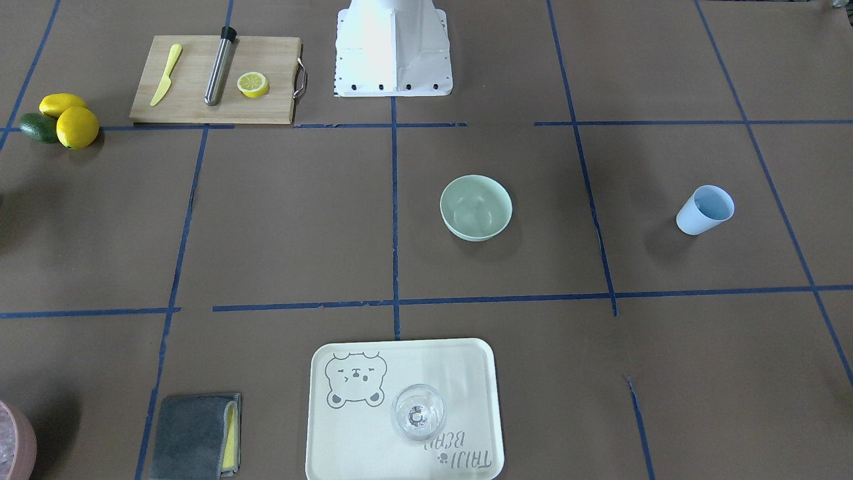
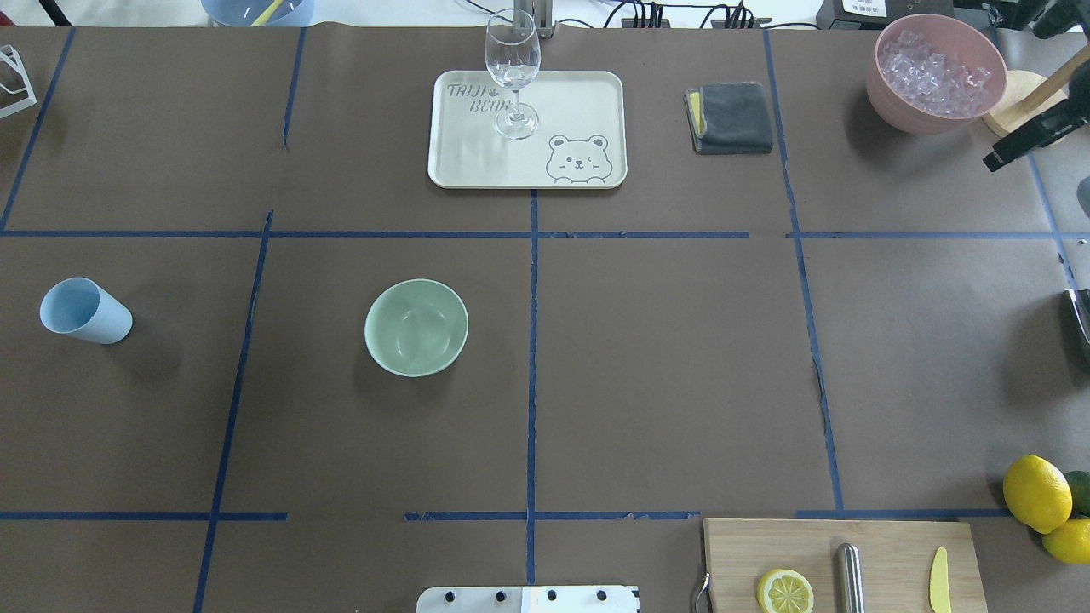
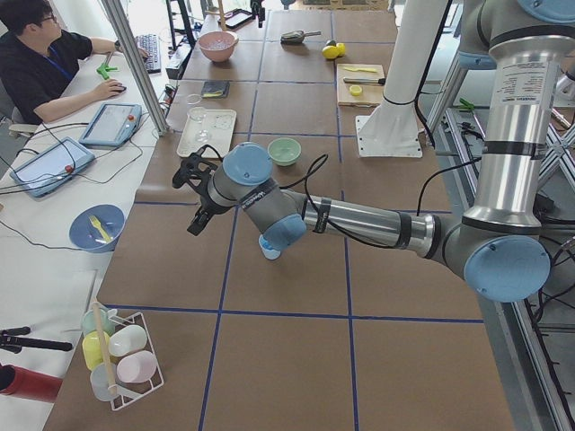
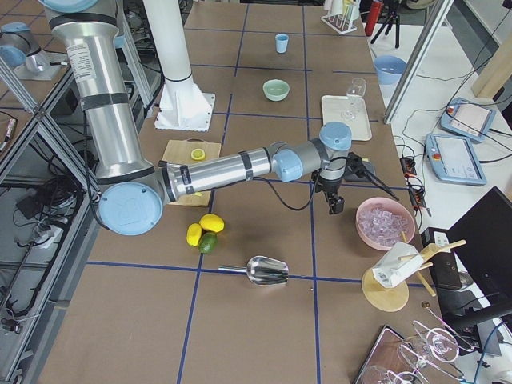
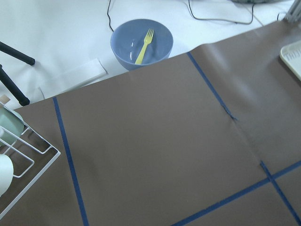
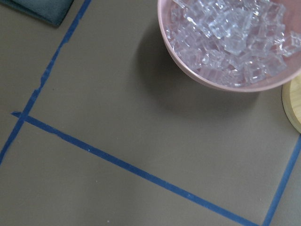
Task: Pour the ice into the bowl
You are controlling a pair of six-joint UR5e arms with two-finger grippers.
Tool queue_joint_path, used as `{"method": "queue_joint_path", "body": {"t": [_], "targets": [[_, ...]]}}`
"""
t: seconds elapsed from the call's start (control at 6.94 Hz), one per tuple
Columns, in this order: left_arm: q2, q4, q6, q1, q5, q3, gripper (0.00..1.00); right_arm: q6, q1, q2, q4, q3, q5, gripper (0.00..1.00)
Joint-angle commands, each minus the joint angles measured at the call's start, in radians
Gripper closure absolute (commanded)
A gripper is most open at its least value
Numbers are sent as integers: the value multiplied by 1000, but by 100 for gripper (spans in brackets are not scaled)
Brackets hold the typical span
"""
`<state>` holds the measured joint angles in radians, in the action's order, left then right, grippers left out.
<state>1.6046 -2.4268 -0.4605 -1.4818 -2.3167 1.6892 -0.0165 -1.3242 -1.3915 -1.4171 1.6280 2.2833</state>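
Observation:
The pale mint-green bowl (image 1: 476,208) stands upright near the table's middle, and shows in the overhead view (image 2: 416,327) too. I see nothing in it. The ice (image 2: 937,72) fills a pink container (image 2: 886,94) at the far right corner, and lies close under the right wrist camera (image 6: 230,37). My right gripper (image 4: 336,205) hangs above the table beside the pink container. My left gripper (image 3: 197,215) hovers above the table's left end, near the blue cup (image 2: 85,311). Both are open.
A cream tray (image 2: 588,102) with a wine glass (image 2: 513,77) and a grey cloth (image 2: 731,117) lie at the far edge. A cutting board (image 1: 186,100) holds a knife, a metal cylinder and a lemon slice. Lemons (image 1: 76,127) and a metal scoop (image 4: 268,270) lie at the right end.

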Motion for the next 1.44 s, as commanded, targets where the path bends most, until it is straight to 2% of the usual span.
{"method": "queue_joint_path", "body": {"t": [0.0, 0.14, 0.29, 0.58, 1.01, 1.15, 1.3], "targets": [[-107, -269, -256, 287, 402, 42, 0, -8, -26, -52, 20, 23, 12, 0], [-195, -314, -358, 413, 556, 97, 0, -8, -26, -54, 20, 24, 11, 0], [-280, -352, -433, 546, 755, 139, 0, -10, -26, -54, 20, 23, 11, 0], [-374, -409, -515, 732, 1025, 139, 0, -8, -26, -60, 20, 24, 10, 0], [-426, -408, -758, 1074, 1433, 115, 0, -7, -26, -67, 20, 24, 8, 0], [-426, -406, -821, 1147, 1532, 65, 0, -7, -29, -69, 20, 24, 8, 0], [-426, -406, -857, 1191, 1592, 23, 0, -7, -29, -70, 21, 23, 8, 0]]}}
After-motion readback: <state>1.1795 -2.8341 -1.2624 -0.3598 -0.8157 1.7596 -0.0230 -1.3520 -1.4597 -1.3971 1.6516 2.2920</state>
